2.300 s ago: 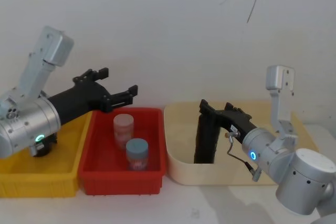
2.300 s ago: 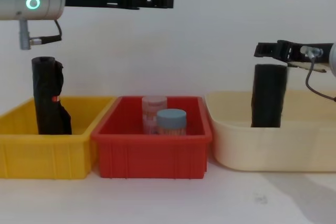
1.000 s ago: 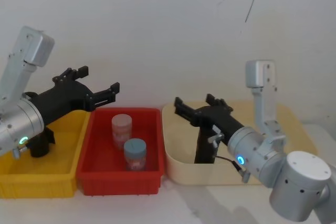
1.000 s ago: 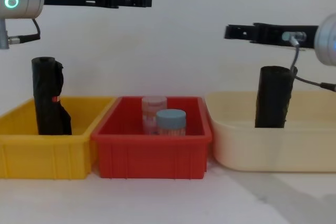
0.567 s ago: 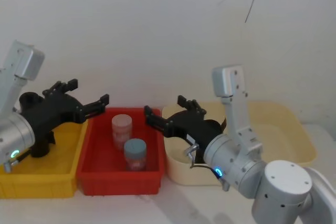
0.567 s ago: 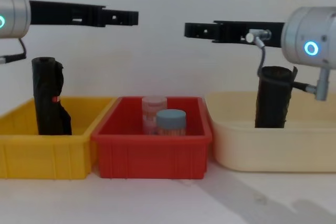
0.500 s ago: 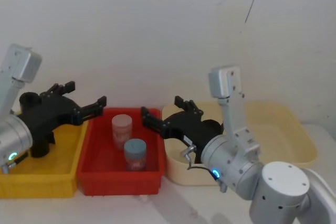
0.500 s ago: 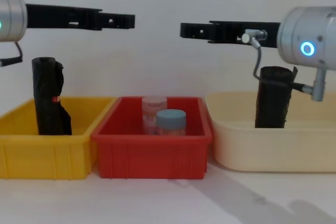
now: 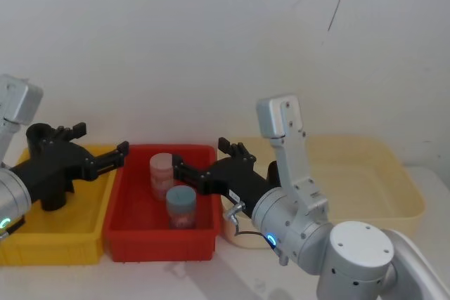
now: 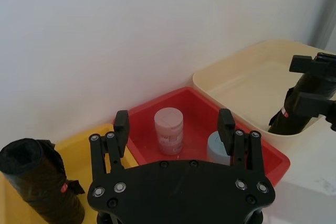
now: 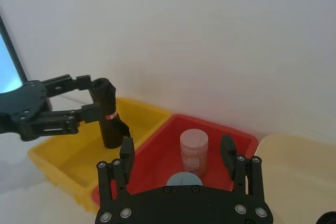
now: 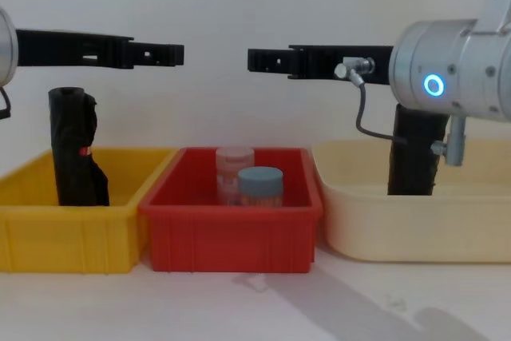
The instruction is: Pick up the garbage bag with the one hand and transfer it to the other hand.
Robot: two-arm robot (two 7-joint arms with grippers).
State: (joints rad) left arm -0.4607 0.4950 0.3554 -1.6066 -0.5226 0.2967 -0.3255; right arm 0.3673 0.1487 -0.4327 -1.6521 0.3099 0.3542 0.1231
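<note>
The garbage bag (image 12: pixel 413 157) stands upright in the cream tub (image 12: pixel 351 225), close to its left wall, with open room to its right; its top is hidden behind the right arm's wrist. The other hand (image 12: pixel 259 59) hangs high over the red bin (image 12: pixel 231 241), fingers spread, holding nothing; the one hand (image 12: pixel 172 53) faces it tip to tip, fingers likewise apart and unladen, a clear gap between them.

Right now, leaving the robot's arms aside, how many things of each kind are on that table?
Trays: 3 (yellow tray, red tray, cream tub)
Black rolls: 2 (garbage bag in the cream tub, red-marked roll in the yellow tray)
Jars: 2 (pink jar, blue-lidded jar, in the red tray)
Total: 7
</note>
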